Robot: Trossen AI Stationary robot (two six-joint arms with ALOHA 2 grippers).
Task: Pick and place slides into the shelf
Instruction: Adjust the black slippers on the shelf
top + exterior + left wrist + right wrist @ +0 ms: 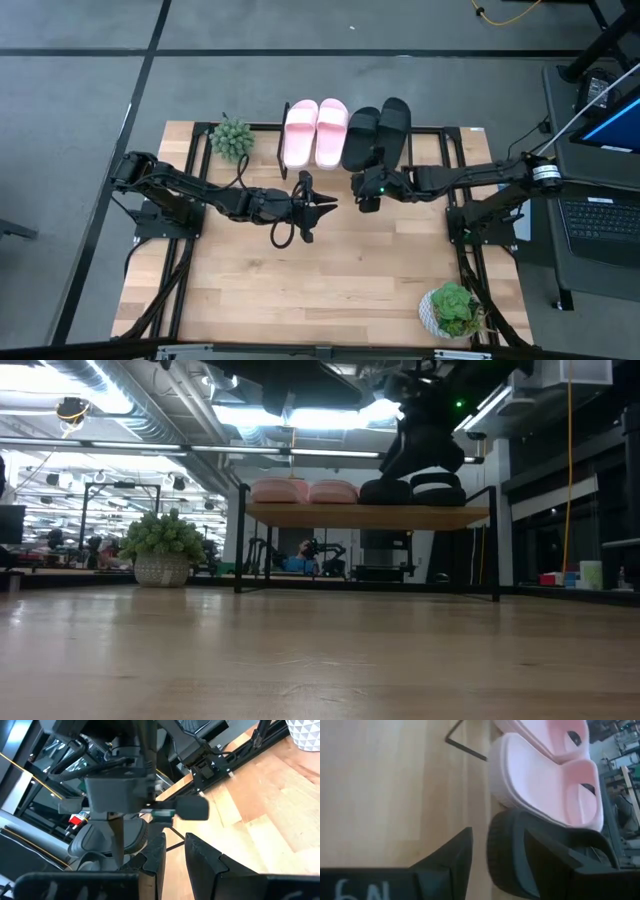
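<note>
All four slides, two pink (313, 132) and two black (378, 131), sit side by side on the shelf (366, 516) at the table's (330, 280) far edge. The right tool (368, 188), fingers apart, straddles the nearer black slide's heel, apparently having let go. The left tool (322, 207) waits mid-table, fingers nearly together and empty.

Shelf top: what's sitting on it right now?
On the shelf: two pink slides, two black slides. Right claw covers the nearer black slide's heel from above.
</note>
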